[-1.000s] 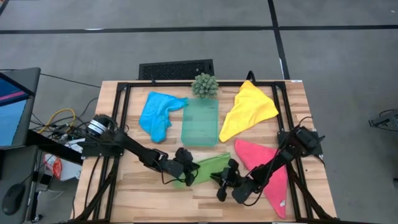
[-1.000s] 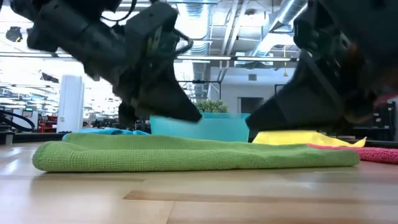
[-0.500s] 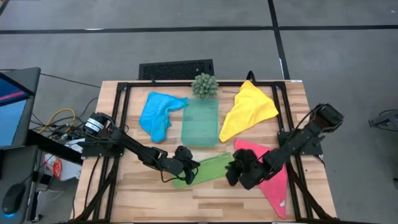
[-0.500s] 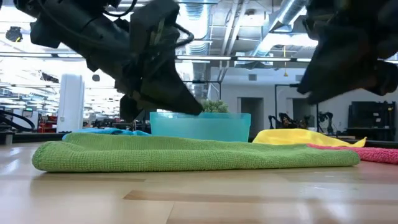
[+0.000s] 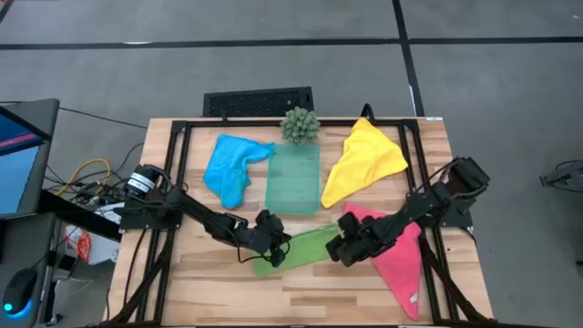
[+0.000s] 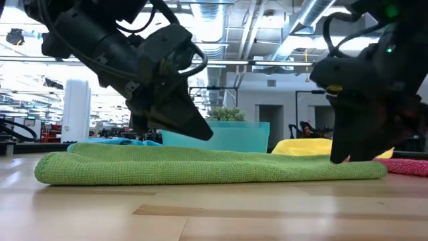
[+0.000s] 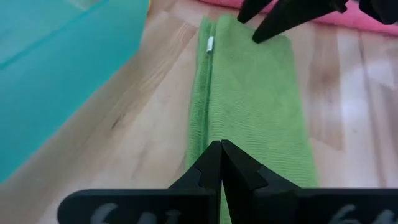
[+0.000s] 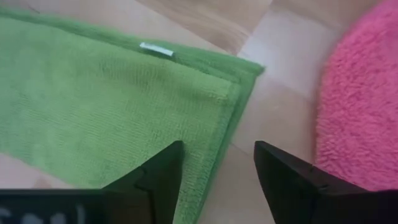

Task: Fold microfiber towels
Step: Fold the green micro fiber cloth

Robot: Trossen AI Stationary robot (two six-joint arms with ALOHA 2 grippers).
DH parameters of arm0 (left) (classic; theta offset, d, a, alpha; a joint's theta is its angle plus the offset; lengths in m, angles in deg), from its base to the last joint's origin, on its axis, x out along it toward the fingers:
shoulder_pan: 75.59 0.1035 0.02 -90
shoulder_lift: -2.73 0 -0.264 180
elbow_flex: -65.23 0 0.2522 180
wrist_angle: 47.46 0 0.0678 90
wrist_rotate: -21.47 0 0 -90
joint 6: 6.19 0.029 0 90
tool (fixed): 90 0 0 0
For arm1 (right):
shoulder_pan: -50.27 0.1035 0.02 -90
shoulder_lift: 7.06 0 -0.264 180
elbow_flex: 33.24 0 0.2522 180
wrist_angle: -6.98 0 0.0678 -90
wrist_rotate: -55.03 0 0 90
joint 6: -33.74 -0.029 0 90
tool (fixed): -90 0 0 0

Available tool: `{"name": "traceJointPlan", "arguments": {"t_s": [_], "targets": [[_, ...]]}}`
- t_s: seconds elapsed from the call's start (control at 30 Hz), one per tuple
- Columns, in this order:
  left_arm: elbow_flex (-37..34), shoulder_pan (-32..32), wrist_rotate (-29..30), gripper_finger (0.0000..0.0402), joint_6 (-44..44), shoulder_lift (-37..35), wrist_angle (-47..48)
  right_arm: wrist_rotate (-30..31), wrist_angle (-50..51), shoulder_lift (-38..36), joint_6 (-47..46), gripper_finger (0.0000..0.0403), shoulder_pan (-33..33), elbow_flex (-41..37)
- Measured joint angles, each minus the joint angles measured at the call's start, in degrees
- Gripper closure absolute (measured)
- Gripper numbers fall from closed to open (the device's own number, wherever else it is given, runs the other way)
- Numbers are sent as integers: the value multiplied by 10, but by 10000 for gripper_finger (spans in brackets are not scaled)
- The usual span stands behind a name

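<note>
Green towel lies folded into a long strip at the table's front middle, between both grippers. Only the wrist views show its white tag and layered edge. Left gripper clenched on nothing, tips over the strip's left end. Right gripper released, fingers straddling the right end's corner beside the pink towel. Low view shows blue and yellow towels either side of the tray.

Two black jointed arms, looping black cables
</note>
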Motion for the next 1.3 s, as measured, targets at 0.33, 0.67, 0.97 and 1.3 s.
{"name": "traceJointPlan", "arguments": {"t_s": [0.33,0.67,0.97,1.3], "targets": [[0,26,-106,401,87,0,-6,-6,-6,5,1,184,0,1],[0,46,-141,401,135,0,27,-40,-3,5,-11,182,5,28],[0,57,-158,401,168,0,27,-36,24,5,-23,182,-7,37],[1,64,-166,401,203,0,27,-39,28,10,-9,182,-16,37]]}}
